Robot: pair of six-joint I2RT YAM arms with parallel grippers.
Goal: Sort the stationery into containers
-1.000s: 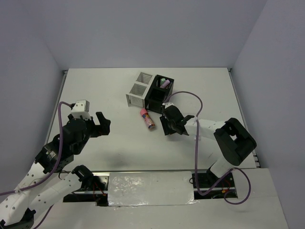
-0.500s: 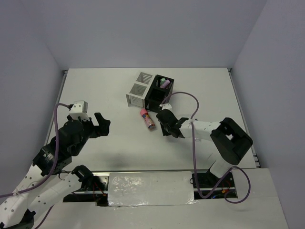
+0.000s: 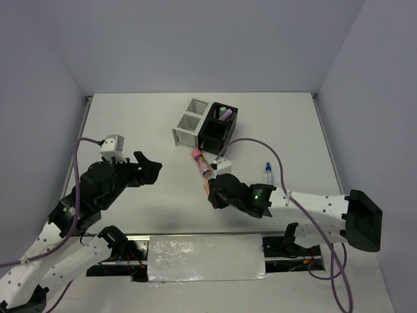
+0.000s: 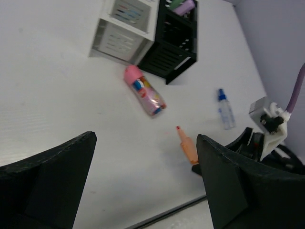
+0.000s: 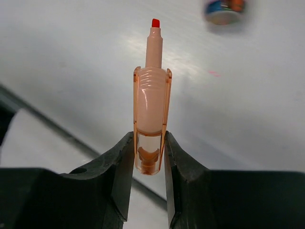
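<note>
Orange highlighter [image 5: 151,114] sits pinched between the right fingers [image 5: 116,181], tip pointing outward; left fingers [image 4: 47,186] spread wide.

The light over my table [image 3: 130,130] is bright, soft and even, falling from above; shadows are faint, no more than a pale grey smudge beneath my left arm [image 3: 98,189]; the silver strip [image 3: 202,257] at the near edge throws crinkled glare; the overhead view is sharp throughout. From my left wrist, my left fingers [image 4: 47,181] are underexposed black shapes, slightly soft, while the table beyond is blurred. From my right wrist, the orange highlighter [image 5: 151,119] is in sharp focus and glows translucent; my right fingers [image 5: 114,176] carry a dull sheen; a white hotspot lies on the table behind; the pink tube [image 5: 224,10] at the top edge is blurred.
</note>
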